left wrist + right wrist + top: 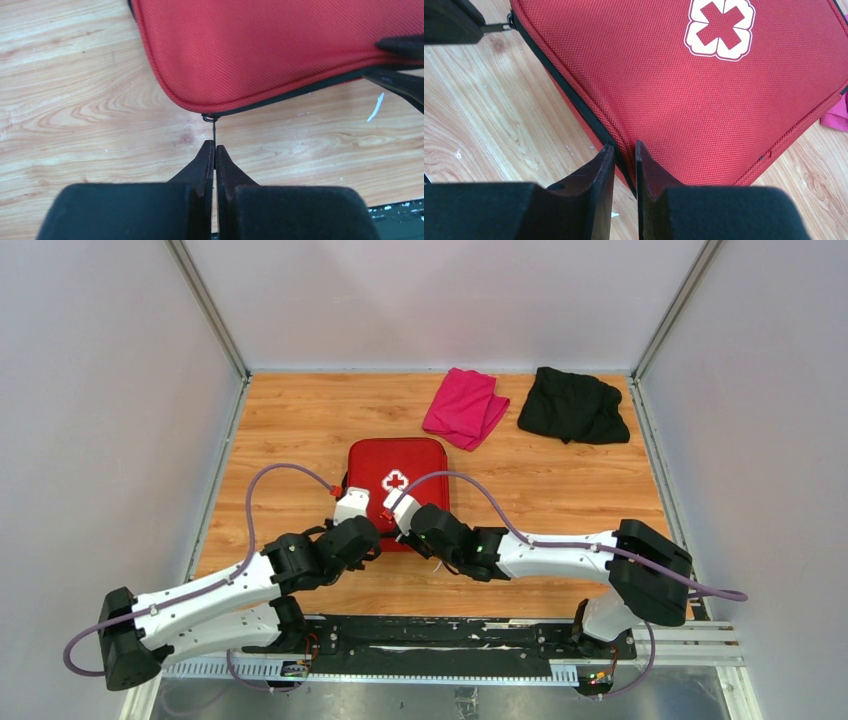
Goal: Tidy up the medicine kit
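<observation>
A robot lab test cell. 2 arms, left (210,590) and right (560,550), are bolted to a black plate (450,635) on a metal rail (680,640), with purple cables (262,490) looping off them. Plain pale walls (100,390) on aluminium posts (210,310) box in a wood-grain table (300,420). The only items on it are a kit (400,465), a pink cloth (463,407) and a black cloth (573,405).

Medicine kit (397,480) central; folded cloth (465,408) behind-right of it; crumpled cloth (574,406) further right.
</observation>
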`<state>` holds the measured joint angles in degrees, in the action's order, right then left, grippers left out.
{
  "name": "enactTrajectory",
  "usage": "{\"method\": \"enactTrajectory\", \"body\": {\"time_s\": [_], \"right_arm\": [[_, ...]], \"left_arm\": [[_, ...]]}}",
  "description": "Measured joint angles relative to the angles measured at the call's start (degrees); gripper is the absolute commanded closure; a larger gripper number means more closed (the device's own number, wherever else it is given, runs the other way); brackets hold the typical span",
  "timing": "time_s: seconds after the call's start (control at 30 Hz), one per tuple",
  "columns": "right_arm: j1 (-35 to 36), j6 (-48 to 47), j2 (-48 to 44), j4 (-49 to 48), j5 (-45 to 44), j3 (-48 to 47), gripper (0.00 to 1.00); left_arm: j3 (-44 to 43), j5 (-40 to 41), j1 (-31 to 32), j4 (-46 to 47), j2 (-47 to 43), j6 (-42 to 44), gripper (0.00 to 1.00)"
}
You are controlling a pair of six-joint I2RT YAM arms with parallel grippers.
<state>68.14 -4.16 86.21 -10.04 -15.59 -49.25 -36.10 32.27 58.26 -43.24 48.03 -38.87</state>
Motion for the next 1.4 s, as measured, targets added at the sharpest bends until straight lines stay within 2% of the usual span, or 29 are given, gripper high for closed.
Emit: {"method": "enactTrajectory", "body": {"time_s": [0.37,0.53,0.63,0.8,1.0,1.07,1.2,1.3,1.4], "right_arm": [[-0.26,1.27,-0.42,-0.13,-0.17,0.68,0.95],[-0.81,1.81,-2.4,-2.89,2.03,3.48,0.92],[-1.18,1.84,-4.79,-4.79,4.33,6.27,0.87],[-1.6,1.84,-11.93,-5.75,7.04,12.33,0.72],[-1.95,3.17,-24.46,-5.27,3.8,16.63,0.58],[-3.3,3.48,-27.8,-5.64,1.99,16.61,0.56],[-8.13,3.87,-28.74,-4.92,0.59,15.28,0.54],[-14.05,4.7,-24.61,-1.09,0.87,10.27,0.54],[-21.99,6.43,-16.94,4.59,3.26,0.66,0.54]], "left_arm": [[-0.59,0.79,5.81,1.97,2.84,-0.48,1.0],[-0.37,-0.72,7.72,7.91,4.98,-0.26,1.0],[0.94,-1.92,8.0,12.57,6.14,-0.24,1.0],[2.38,-4.17,8.52,17.92,6.95,-0.17,1.0],[4.09,-5.25,8.72,21.42,6.62,-0.09,1.0],[4.74,-5.22,8.74,21.97,6.1,-0.07,1.0],[5.07,-5.09,8.74,22.01,5.38,0.0,1.0],[5.07,-4.94,8.74,21.53,5.11,0.0,1.0],[5.07,-4.44,8.74,20.35,4.24,-0.39,1.0]]}}
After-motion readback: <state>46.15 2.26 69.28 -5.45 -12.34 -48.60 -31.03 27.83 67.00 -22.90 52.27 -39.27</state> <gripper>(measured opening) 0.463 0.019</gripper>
